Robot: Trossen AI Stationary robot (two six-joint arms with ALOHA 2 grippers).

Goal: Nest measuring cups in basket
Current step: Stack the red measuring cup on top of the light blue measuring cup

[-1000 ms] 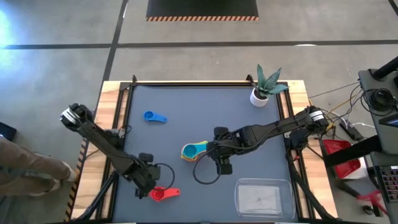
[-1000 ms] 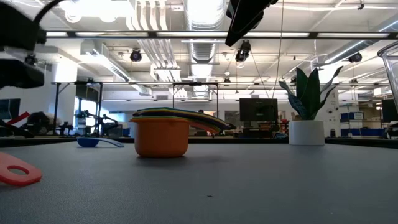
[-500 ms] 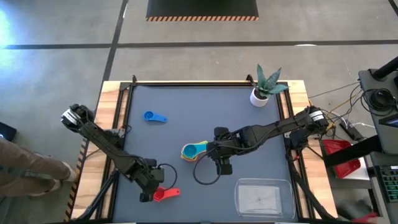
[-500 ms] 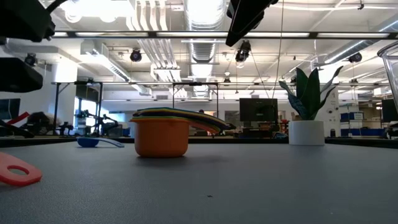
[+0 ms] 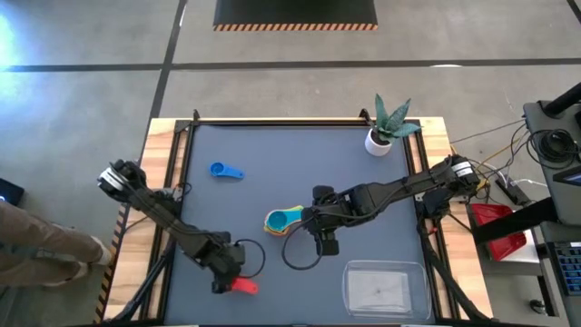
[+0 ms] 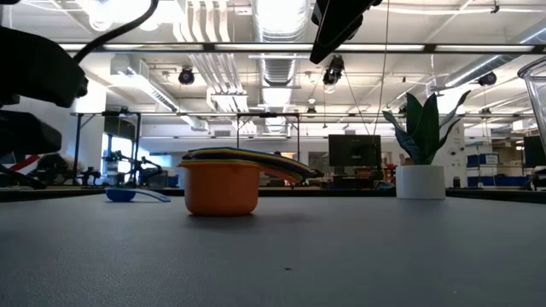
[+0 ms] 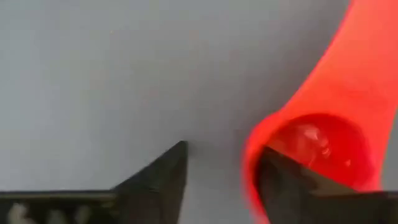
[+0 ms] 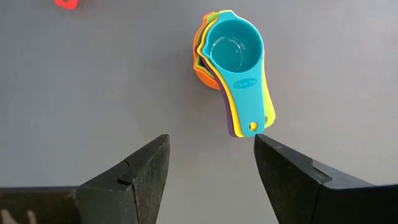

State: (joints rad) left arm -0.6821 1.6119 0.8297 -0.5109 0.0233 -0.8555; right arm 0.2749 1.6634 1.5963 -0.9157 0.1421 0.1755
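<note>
Measuring cups: I'm seeing the red cup (image 5: 242, 286) lying at the front-left of the grey table (image 5: 272, 173). I'm holding the left gripper (image 5: 227, 272) right over it; in the left wrist view one finger (image 7: 292, 186) is sitting inside the red bowl (image 7: 317, 146) and the other is outside the rim, so the rim is sitting between them, not yet squeezed. The blue cup (image 5: 224, 170) is lying alone toward the back left. The nested stack (image 5: 284, 221), teal cup on top (image 8: 233, 46), is sitting mid-table. I'm hovering the right gripper (image 5: 322, 238) just beside the stack, fingers apart and holding nothing. The clear basket (image 5: 386, 289) is sitting front-right. The white plant pot (image 5: 379, 141) is standing back-right.
</note>
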